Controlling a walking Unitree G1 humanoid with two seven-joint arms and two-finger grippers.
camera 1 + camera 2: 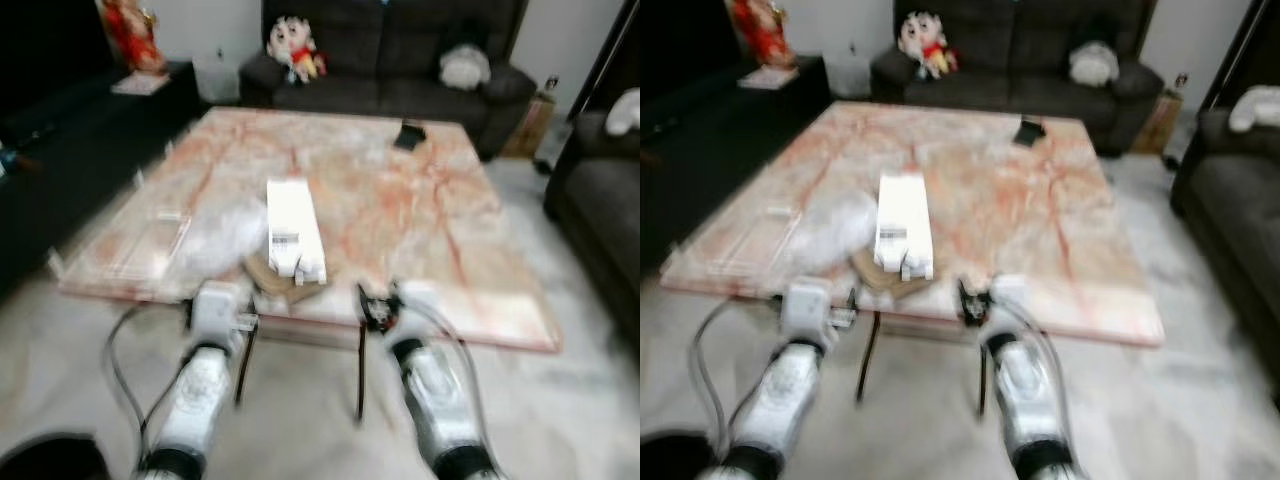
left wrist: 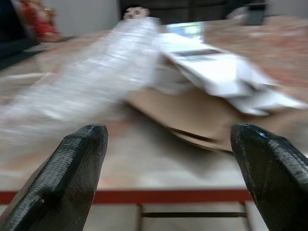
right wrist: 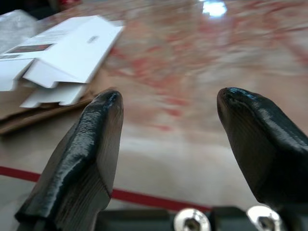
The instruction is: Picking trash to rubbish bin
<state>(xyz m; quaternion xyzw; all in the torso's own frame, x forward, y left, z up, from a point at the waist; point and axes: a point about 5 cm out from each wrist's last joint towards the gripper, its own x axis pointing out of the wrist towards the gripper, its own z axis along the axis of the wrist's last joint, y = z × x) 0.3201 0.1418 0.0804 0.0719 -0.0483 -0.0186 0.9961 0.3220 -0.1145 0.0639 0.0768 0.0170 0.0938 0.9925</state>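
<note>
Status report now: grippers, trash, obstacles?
Left gripper and right gripper open, at table edge. White box, cardboard, plastic wrap untouched.

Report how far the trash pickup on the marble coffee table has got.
Done: nothing visibly; a black bin is partly in sight. In hand: nothing. The left gripper and right gripper are both open and empty at the near edge of the table. Left: the white carton, the brown cardboard piece under it and the clear plastic wrap beside it all lie on the tabletop, waiting to be picked up.
</note>
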